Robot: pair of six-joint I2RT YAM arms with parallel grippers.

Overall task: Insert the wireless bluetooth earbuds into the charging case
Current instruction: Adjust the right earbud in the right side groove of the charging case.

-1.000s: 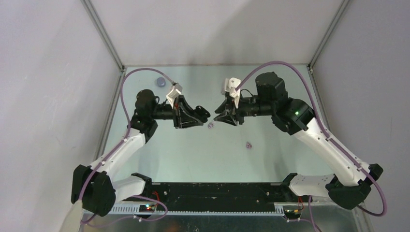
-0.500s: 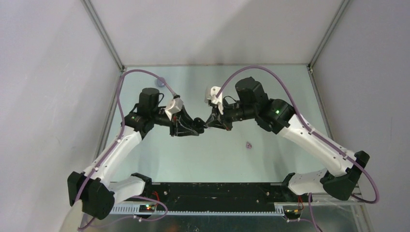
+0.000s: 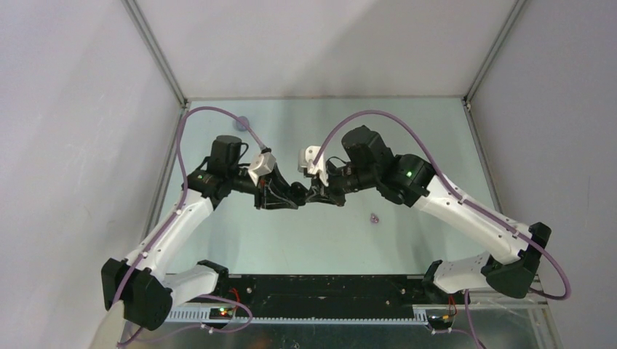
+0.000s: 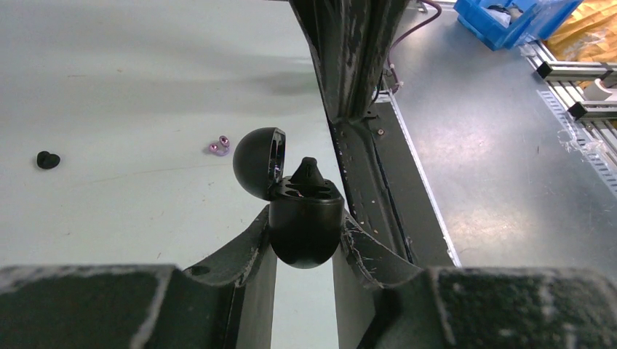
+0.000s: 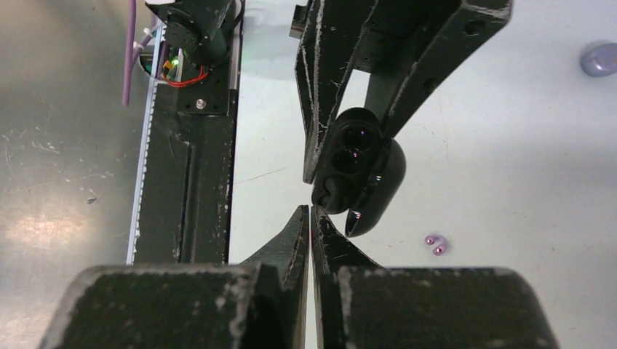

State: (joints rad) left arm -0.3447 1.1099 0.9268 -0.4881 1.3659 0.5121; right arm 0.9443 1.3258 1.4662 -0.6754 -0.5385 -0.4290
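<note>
My left gripper (image 4: 305,227) is shut on the black charging case (image 4: 305,236) and holds it off the table with its lid (image 4: 256,160) swung open. A small black earbud (image 4: 308,169) stands up out of the case's top. In the top view the two grippers meet tip to tip, left gripper (image 3: 297,195) and right gripper (image 3: 313,195). My right gripper (image 5: 311,211) is shut, with nothing visible between its tips, just short of the case (image 5: 355,156). Another black earbud (image 4: 48,160) and a lilac earbud (image 4: 220,146) lie on the table. Lilac earbuds also show as earbud (image 5: 436,245) and earbud (image 3: 375,217).
A lilac-grey rounded object (image 5: 600,58) lies at the far left of the table, half hidden by the left arm's cable in the top view. The black base rail (image 3: 320,287) runs along the near edge. Blue bins (image 4: 509,22) stand off the table.
The right arm has swung inward and both arms toward the near side until the grippers meet. The lilac earbud that lay between them is now covered in the top view.
</note>
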